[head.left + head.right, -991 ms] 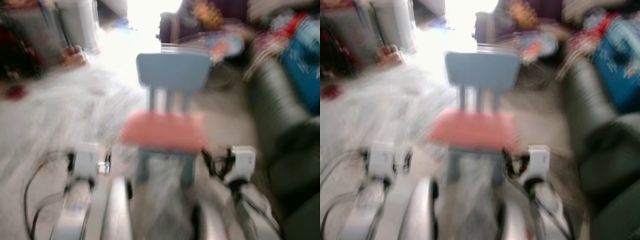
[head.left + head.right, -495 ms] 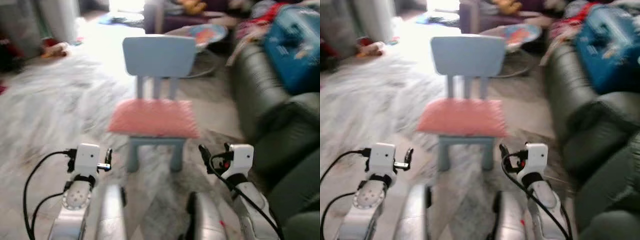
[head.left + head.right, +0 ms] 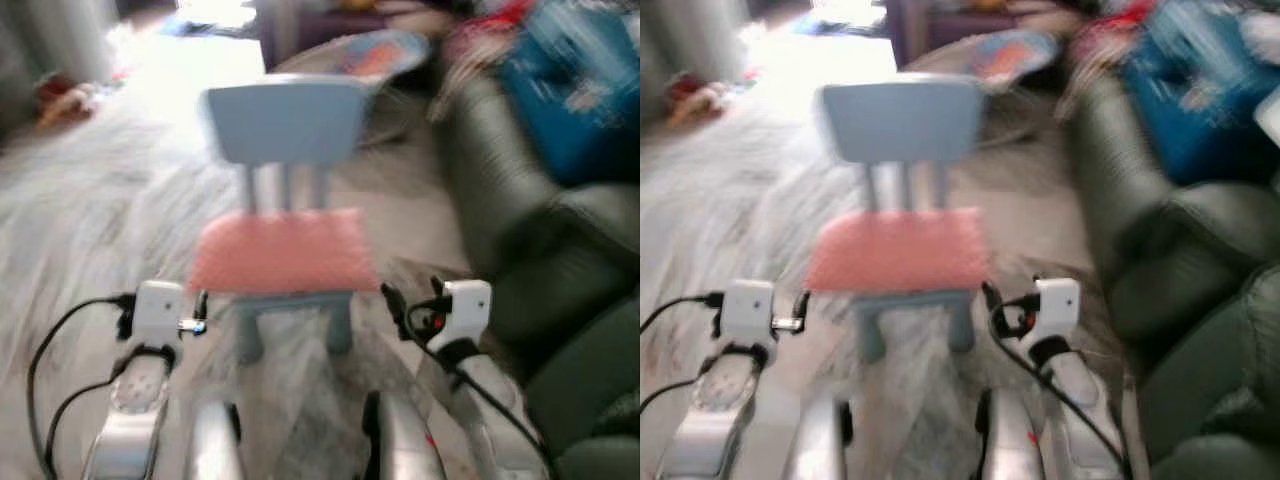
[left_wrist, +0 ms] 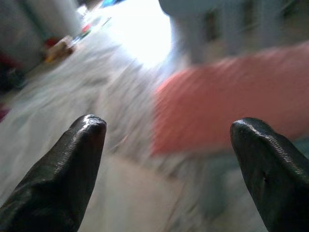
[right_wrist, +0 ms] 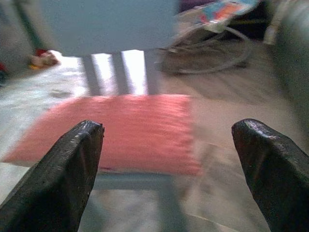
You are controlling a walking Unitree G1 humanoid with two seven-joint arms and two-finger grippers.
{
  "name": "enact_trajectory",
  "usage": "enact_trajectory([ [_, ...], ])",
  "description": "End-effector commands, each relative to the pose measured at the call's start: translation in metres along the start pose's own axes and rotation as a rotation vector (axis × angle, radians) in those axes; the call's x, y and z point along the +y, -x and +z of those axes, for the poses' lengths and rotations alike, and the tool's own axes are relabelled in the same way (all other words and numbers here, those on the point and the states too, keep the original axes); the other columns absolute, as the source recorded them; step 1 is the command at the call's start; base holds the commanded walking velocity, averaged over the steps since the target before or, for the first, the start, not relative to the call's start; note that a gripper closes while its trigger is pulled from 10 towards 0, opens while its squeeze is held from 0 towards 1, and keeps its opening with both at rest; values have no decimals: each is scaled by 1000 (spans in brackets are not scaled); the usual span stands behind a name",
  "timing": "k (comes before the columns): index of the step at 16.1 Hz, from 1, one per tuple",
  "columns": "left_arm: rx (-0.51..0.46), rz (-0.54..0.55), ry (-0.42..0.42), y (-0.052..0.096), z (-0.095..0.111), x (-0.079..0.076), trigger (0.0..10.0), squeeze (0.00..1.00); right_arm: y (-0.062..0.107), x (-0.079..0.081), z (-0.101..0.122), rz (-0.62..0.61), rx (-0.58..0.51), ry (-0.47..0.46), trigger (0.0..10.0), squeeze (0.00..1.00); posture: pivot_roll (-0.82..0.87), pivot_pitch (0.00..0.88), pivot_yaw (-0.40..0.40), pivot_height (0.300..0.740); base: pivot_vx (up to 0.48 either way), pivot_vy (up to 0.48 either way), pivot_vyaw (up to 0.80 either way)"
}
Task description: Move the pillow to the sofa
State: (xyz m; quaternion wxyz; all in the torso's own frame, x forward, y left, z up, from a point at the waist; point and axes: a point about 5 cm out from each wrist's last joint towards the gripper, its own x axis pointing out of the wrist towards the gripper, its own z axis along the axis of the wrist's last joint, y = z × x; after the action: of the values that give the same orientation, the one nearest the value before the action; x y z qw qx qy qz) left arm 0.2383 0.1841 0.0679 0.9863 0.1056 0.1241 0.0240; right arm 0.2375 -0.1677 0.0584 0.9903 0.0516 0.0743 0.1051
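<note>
Two claws: both are mine, raised ahead of me at about chair-seat height, empty.
Left claw (image 4: 166,159): fingers spread wide with nothing between them; it points at the near left corner of the pillow and is not yet touching it.
Right claw (image 5: 169,166): fingers equally wide apart, aimed at the pillow's front edge from the right side, also clear of it.
Pillow (image 3: 282,250): pink, flat, lying on the seat of the chair straight in front of me, between my two claws and a little beyond them.
Chair (image 3: 285,120): small, pale blue, backrest facing me from behind the pillow; its front legs stand near my claws.
Sofa (image 3: 520,230): dark, along my right, well apart from the chair; a blue box (image 3: 580,95) and loose clutter sit further along it.
Floor: pale veined marble (image 3: 90,220) under and left of the chair.
Risk, approach: the views are smeared, so I judge I am moving; coming in too fast could knock the light chair and slide the pillow off.
Risk, grasp: pinching only one edge could let the soft pillow sag and slip out.
Risk, transfer: swinging right, the pillow could snag the backrest.
</note>
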Motion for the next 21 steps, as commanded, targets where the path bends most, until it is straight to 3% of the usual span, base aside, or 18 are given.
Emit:
enact_trajectory([
  [1,13,-23,-1,3,-4,-5,10000,0,1,-4,1,-18,-2,3,10000,0,19,0,-25,568,375,0,0],
  [9,24,-24,5,2,-5,-7,10000,0,0,-3,0,-3,5,7,10000,0,16,0,-25,568,306,0,0],
  [14,27,-23,3,2,-5,-8,10000,0,0,-3,1,-7,1,11,10000,0,16,0,-25,568,0,0,621],
  [21,36,-39,7,2,-6,-8,10000,0,-7,-3,8,-27,-29,-20,10000,0,26,0,-27,568,0,0,0],
])
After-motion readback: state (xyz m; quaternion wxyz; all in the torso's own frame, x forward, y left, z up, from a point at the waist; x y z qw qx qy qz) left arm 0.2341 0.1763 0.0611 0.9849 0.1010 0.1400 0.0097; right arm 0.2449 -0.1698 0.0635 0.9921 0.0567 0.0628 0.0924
